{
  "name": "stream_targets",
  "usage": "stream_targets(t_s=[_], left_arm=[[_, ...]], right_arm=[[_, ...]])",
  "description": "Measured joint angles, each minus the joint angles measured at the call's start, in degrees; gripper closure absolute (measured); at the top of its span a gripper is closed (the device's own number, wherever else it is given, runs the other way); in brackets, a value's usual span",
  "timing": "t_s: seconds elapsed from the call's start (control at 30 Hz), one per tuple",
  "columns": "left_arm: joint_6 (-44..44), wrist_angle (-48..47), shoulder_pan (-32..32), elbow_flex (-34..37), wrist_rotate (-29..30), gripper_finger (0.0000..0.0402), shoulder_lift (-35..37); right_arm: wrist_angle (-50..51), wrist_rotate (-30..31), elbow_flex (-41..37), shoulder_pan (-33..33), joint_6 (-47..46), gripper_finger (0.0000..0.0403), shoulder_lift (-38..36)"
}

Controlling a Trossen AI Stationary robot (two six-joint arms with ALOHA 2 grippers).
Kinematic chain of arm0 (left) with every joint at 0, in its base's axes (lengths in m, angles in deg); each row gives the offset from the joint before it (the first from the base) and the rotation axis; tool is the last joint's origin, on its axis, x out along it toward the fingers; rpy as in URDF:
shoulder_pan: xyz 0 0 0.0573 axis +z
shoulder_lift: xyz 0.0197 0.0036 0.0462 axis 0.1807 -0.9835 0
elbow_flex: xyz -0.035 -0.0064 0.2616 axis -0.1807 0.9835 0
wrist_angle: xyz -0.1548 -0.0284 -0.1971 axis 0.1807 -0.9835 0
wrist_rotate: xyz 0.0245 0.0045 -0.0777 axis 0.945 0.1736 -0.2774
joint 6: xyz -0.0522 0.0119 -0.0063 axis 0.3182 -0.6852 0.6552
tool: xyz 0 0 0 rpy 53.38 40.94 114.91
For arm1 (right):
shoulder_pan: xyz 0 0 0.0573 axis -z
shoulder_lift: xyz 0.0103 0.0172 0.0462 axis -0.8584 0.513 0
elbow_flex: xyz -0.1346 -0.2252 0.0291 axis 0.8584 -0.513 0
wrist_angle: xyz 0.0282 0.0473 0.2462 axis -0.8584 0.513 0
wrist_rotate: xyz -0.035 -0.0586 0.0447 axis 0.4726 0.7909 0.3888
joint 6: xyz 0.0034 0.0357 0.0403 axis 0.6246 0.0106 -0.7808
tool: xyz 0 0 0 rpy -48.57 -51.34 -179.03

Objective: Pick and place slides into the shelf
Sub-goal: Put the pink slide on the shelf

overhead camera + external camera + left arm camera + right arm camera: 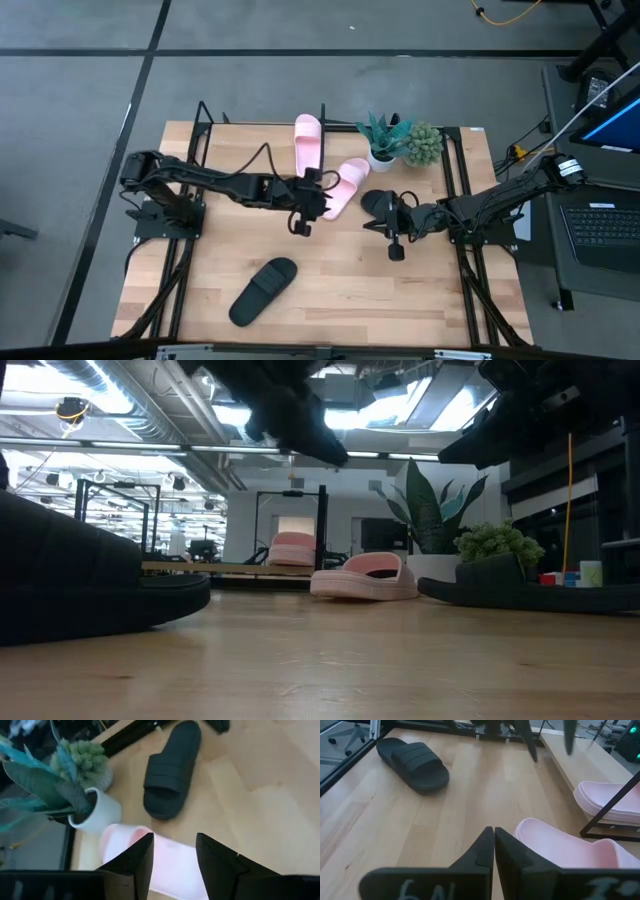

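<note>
Already one pink slide (307,140) in the shelf (262,125); left pincer (318,196) apart, right pincer (397,240) together.

One light pink slide sandal (307,141) is seen on the black metal-rod shelf (203,118). A second pink sandal (346,186) is overlapped by the left pincer (303,212). A matte black sandal (263,291) is seen alone on the wooden surface (340,290).

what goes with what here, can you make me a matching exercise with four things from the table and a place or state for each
Things:
1. pink slide
2. second pink slide
3. black slide
4. right gripper

Places or states:
A. alone on the table's near part
B. jaws shut, holding nothing
C. lying in the shelf
D. on the table under the open left gripper

Pairs: 1-C, 2-D, 3-A, 4-B
</note>
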Motion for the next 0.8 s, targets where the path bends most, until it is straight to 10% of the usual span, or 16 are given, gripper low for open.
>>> stream_targets(t_s=[0.8], left_arm=[[5.7,-3.9,3.7,0.0,-1.0,0.0262,-2.2]], right_arm=[[0.9,7.3,0.0,2.9,1.3,0.0366,0.0]])
